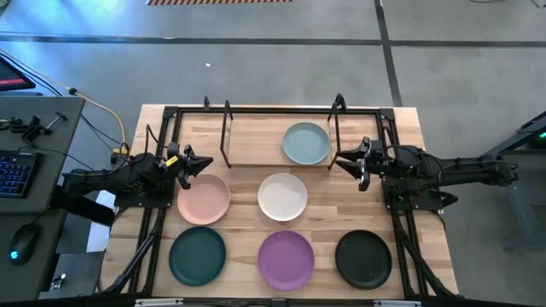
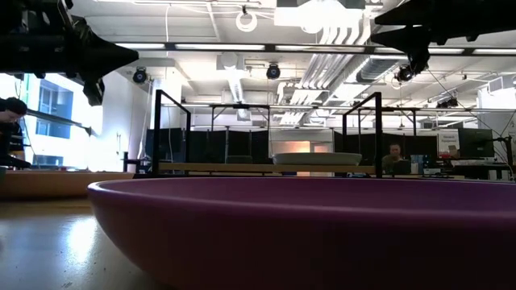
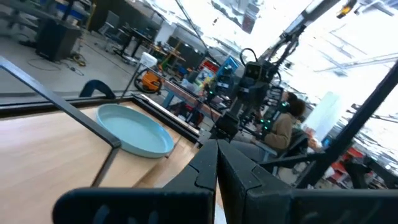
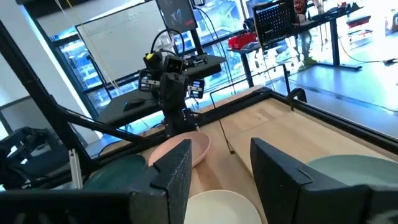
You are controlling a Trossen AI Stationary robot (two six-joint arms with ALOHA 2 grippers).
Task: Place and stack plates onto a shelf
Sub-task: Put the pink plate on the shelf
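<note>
Purple plate (image 2: 322, 234) is filling the foreground of the low view, lying nearest the table's front edge between the dark teal plate (image 1: 197, 255) at its 9 o'clock and the black plate (image 1: 363, 257) at its 3 o'clock. Behind them the pink plate (image 1: 204, 199) and the white plate (image 1: 282, 196) are lying side by side, apart from each other. Only the pale blue-grey plate (image 1: 305, 143) is sitting on the shelf (image 1: 256, 141), toward its right half, at 12 o'clock from the white plate.

Left gripper (image 1: 193, 165) is hovering just beside the pink plate's far rim, at about 12 o'clock from it, holding nothing; its fingers look nearly closed in its wrist view. Right gripper (image 1: 354, 164) is hanging at 4 o'clock from the shelved plate, just off the shelf's right end, with its fingers (image 4: 176, 168) partly open and empty.

One plate appears placed and five are waiting, so the task seems to be between placements, at the start of another pick. A likely next move is for the left gripper to part its fingers, drop to the pink plate's rim and pinch that thin edge, then lift it clear of the rod frame onto the shelf's free left half.
</note>
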